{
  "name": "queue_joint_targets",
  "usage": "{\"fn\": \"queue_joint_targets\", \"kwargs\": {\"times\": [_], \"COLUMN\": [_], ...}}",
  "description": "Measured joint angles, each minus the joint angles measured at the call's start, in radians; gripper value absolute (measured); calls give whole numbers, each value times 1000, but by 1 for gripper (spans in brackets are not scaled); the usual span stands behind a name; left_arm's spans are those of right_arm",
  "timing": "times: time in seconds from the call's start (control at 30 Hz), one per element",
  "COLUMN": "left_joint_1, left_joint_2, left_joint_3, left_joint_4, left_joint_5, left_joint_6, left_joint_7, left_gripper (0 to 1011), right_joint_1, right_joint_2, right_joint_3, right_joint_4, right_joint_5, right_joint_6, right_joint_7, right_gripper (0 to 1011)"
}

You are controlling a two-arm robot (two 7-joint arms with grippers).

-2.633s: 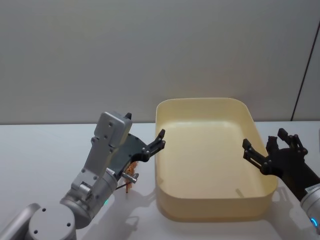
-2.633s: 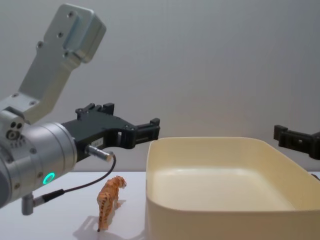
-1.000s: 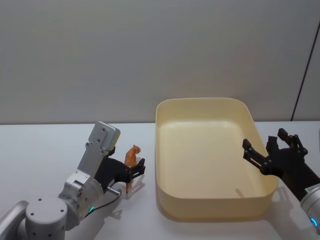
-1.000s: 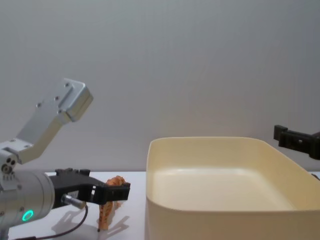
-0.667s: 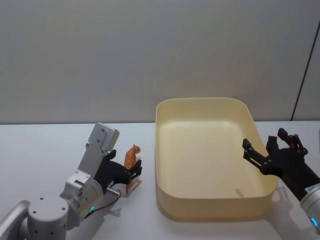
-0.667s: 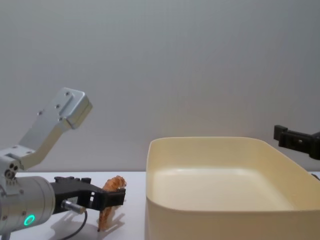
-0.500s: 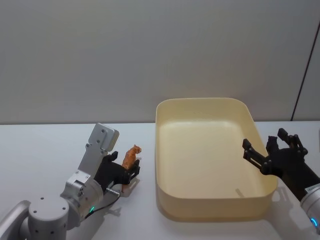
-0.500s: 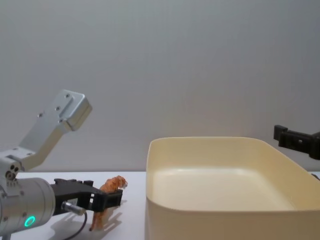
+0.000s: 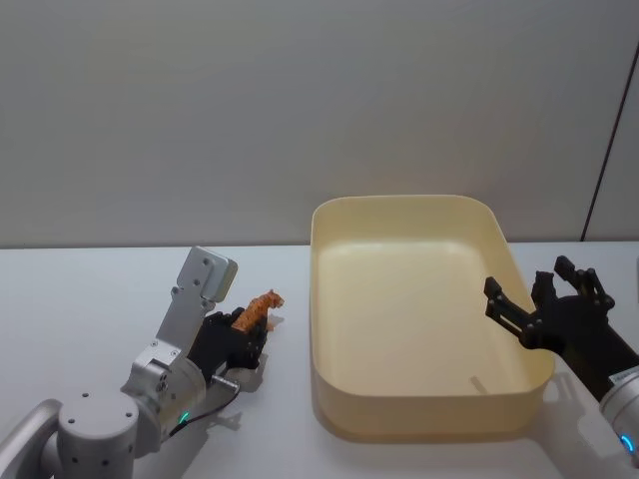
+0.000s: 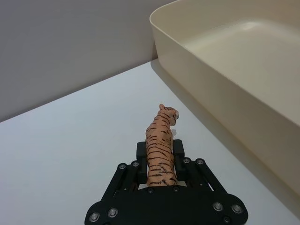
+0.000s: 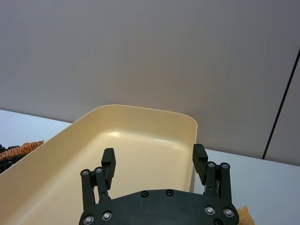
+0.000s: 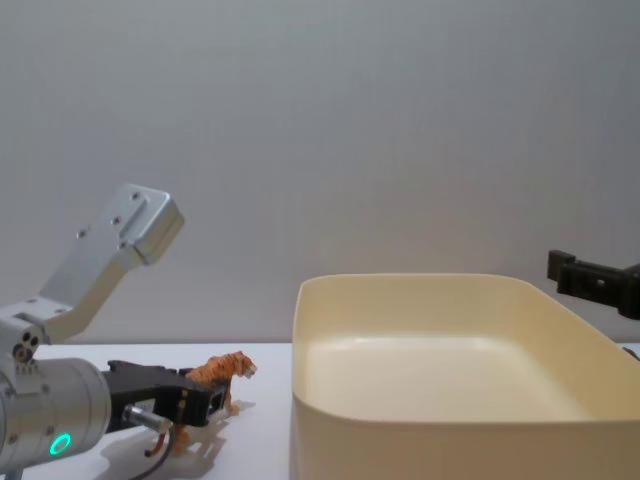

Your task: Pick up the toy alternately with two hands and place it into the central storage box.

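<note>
Grasp step, left side: left gripper (image 10: 160,148) has its fingers pinched on the flanks of the toy tiger (image 10: 161,147), about mid-body, with the head pointing toward the cream-yellow tub (image 10: 225,70). Chest view shows the tiger (image 12: 222,370) tipped roughly level in the grip, low over the white table (image 12: 255,420) just left of the tub wall (image 12: 420,440). Can't tell if the feet are fully clear of the surface.

Right gripper (image 11: 153,153) is spread wide with nothing between the fingers. It hangs over the tub's right rim, facing across the tub.

Tub interior (image 9: 399,299): no toys in it, bare floor apart from a small mark near the front right corner. So my read is that no toy has been placed yet.

Next move, as I judge it:
- Lift enough to clear the rim, which sits higher than the tiger does now.
- Carry right, over the tub interior, then release.
- Grip is narrow on a slim, smooth body, so the toy could rotate in the pinch during the lift.

Small tan thing (image 11: 244,214) sits on the table beside the right gripper, outside the tub. Too little of it shows to identify.
</note>
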Motion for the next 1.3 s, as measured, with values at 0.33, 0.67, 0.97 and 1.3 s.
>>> {"fn": "queue_joint_targets", "kwargs": {"times": [0.33, 0.67, 0.97, 1.3], "left_joint_1": [-2, -32, -78, -141], "left_joint_2": [-5, -21, -48, -94], "left_joint_3": [-3, -13, -10, 10], "left_joint_4": [-29, -68, -77, -32], "left_joint_5": [31, 84, 143, 208], "left_joint_6": [-31, -75, -112, -152], "left_joint_7": [49, 99, 72, -26], "left_gripper": [294, 294, 294, 294], "right_joint_1": [0, 0, 0, 0], "right_joint_2": [0, 0, 0, 0], "right_joint_3": [0, 0, 0, 0], "right_joint_4": [0, 0, 0, 0], "right_joint_5": [0, 0, 0, 0], "right_joint_6": [0, 0, 0, 0], "right_joint_7": [0, 0, 0, 0], "right_gripper": [1001, 1001, 1001, 1001]}}
